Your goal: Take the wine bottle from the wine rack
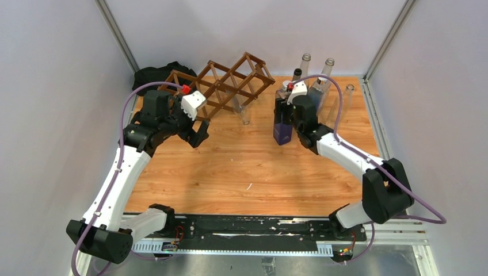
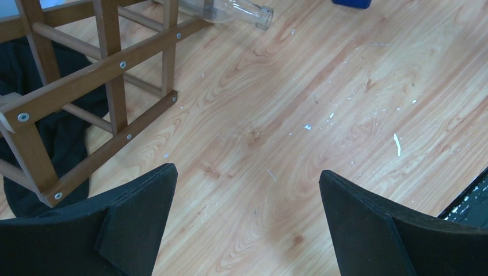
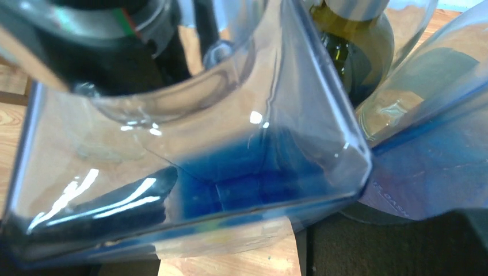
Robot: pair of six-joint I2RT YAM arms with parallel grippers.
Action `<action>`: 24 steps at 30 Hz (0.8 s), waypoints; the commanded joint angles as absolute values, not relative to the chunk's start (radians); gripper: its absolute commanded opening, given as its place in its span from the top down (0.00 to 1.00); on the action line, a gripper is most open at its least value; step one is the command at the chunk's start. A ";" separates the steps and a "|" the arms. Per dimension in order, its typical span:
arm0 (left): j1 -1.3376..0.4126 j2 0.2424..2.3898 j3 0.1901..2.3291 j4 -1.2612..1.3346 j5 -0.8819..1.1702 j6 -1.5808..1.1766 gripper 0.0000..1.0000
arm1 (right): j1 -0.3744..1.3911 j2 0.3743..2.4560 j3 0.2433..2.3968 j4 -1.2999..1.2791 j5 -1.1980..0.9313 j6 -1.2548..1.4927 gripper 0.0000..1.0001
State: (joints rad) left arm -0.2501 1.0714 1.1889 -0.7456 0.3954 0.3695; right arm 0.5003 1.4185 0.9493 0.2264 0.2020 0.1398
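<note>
The dark brown wine rack (image 1: 230, 83) lies at the back left; its end frame shows in the left wrist view (image 2: 86, 86). A clear glass bottle (image 1: 244, 112) pokes neck-first out of a lower cell, its mouth over the table (image 2: 244, 11). My left gripper (image 1: 198, 135) is open and empty above bare wood (image 2: 247, 195), in front of the rack's left end. My right gripper (image 1: 288, 118) is shut on a square blue-tinted bottle (image 1: 282, 123) that stands upright right of the rack. That bottle fills the right wrist view (image 3: 253, 172) and hides most of the fingers.
A black cloth (image 1: 155, 75) lies behind the rack's left end and shows under it (image 2: 63, 138). Several glass bottles (image 1: 322, 75) stand at the back right, close behind the blue bottle. Grey walls enclose the table. The table's front edge shows at the lower right (image 2: 469, 201).
</note>
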 commanded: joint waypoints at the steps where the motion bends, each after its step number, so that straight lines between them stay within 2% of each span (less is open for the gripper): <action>1: -0.244 1.059 1.227 -0.756 0.387 0.392 0.00 | 0.480 1.440 1.040 0.417 0.204 0.169 1.00; 5: -0.243 1.060 1.226 -0.758 0.389 0.394 0.00 | 0.481 1.480 1.063 0.415 0.198 0.172 1.00; 6: -0.243 1.062 1.226 -0.760 0.389 0.395 0.00 | 0.481 1.484 1.062 0.412 0.198 0.175 0.95; 10: -0.244 1.072 1.228 -0.765 0.385 0.393 0.00 | 0.482 1.469 1.039 0.408 0.210 0.205 0.44; 13: -0.244 1.084 1.238 -0.770 0.373 0.393 0.00 | 0.484 1.428 1.027 0.389 0.220 0.218 0.15; 15: -0.244 1.090 1.249 -0.777 0.367 0.394 0.00 | 0.487 1.396 1.020 0.375 0.222 0.219 0.11; 24: -0.237 1.118 1.285 -0.796 0.334 0.382 0.00 | 0.542 1.239 1.028 0.266 0.290 0.219 0.08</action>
State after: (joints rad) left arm -0.2485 1.1038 1.2503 -0.7738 0.3550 0.3862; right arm 0.5068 1.3048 1.0031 0.3023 0.2337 0.2058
